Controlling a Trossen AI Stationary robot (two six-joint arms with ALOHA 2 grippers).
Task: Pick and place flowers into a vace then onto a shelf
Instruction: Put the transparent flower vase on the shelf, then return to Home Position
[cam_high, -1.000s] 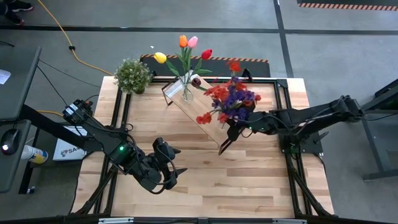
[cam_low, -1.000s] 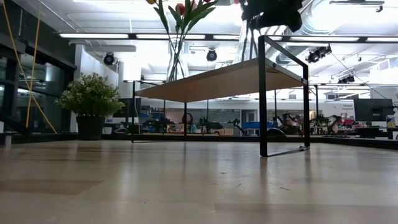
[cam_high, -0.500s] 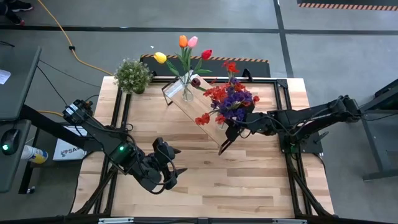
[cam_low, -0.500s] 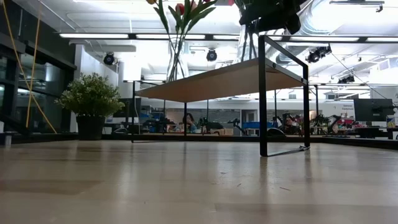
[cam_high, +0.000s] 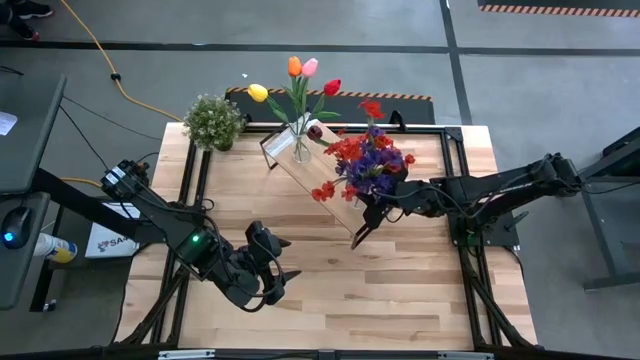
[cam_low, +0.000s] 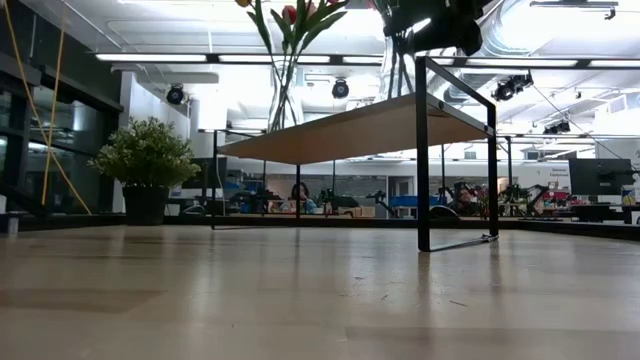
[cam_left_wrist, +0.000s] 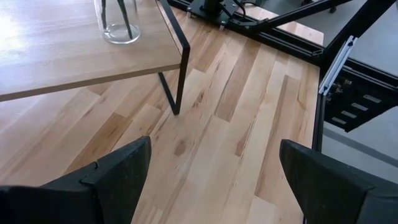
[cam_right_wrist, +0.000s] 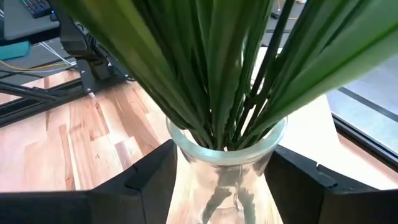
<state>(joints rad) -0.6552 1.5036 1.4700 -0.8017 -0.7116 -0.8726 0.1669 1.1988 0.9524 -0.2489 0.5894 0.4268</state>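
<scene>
A clear glass vase full of green stems stands on the near right end of the light-wood shelf. Its red and purple flowers cover it in the high view. My right gripper is at the vase, one dark finger close on each side of its neck; in the high view it shows at the shelf's end. A second vase with tulips stands on the shelf's far end. My left gripper hangs open over the near left tabletop, holding nothing. My right gripper has its fingers level on the two sides of the vase's neck, coming from the table's right. I cannot tell whether the fingers touch the glass. The vase stands upright with its base on the shelf.
A bushy green potted plant stands at the table's far left corner. The shelf's black frame leg stands on the tabletop between the two arms. Bare wood lies along the table's near half.
The red and purple flower heads have swung a little toward the table's left, while the vase's foot and my right gripper have stayed where they were.
</scene>
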